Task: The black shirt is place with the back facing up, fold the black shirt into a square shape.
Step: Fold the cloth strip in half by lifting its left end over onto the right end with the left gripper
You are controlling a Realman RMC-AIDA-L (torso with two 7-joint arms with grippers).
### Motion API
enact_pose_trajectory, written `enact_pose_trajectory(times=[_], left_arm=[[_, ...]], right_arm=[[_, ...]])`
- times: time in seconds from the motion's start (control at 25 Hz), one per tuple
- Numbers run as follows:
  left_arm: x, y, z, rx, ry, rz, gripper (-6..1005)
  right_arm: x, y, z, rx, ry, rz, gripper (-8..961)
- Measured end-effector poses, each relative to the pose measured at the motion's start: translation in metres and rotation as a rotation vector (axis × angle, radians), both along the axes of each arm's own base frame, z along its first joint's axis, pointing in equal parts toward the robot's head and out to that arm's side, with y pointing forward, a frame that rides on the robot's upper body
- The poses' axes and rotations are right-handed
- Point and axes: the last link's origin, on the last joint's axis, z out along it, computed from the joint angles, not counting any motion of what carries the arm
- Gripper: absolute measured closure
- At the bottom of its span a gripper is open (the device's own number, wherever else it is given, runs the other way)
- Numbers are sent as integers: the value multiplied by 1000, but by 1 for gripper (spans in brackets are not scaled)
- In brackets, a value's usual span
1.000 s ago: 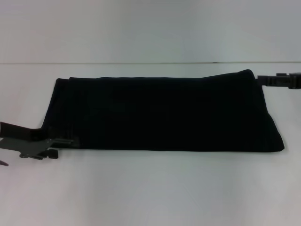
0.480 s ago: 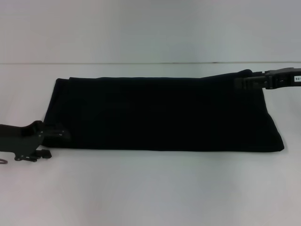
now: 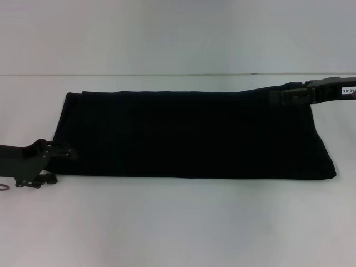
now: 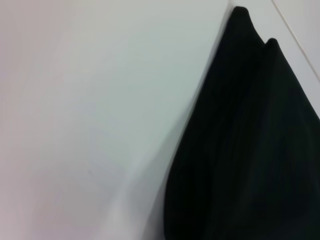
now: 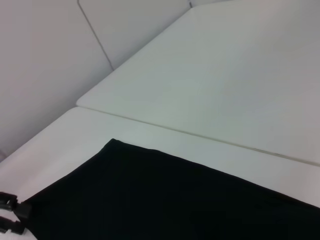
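Note:
The black shirt (image 3: 189, 133) lies flat on the white table as a long, wide band, plain black side up. My left gripper (image 3: 65, 152) sits low at the band's near left corner, with one finger over the cloth edge. In the right wrist view it (image 5: 7, 214) shows two fingers standing apart beside that corner, with nothing between them. My right gripper (image 3: 275, 96) reaches in over the far right corner of the shirt. The left wrist view looks along the folded cloth (image 4: 250, 150) with its two layered corners. The right wrist view shows the shirt's (image 5: 175, 200) far edge.
The white table (image 3: 178, 222) runs wide in front of the shirt and to both sides. A seam between two tabletops (image 3: 167, 74) crosses just behind the shirt, and the same seam (image 5: 200, 135) shows in the right wrist view.
My left gripper has drawn back leftward at the shirt's corner and come down slightly. My right gripper has moved left, from beyond the far right corner to over it. The shirt has not shifted.

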Motion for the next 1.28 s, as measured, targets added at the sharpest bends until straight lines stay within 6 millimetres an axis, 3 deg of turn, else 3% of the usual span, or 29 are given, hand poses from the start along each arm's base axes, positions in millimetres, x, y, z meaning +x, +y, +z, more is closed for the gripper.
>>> enact_pose_trajectory(times=[1.0, 1.28], left_arm=[[-1, 12, -1, 41, 53, -33, 174], [-6, 13, 3, 75, 85, -65, 258]], right_arm=[[-2, 2, 0, 3, -1, 7, 21], [-2, 2, 0, 4, -2, 6, 22]])
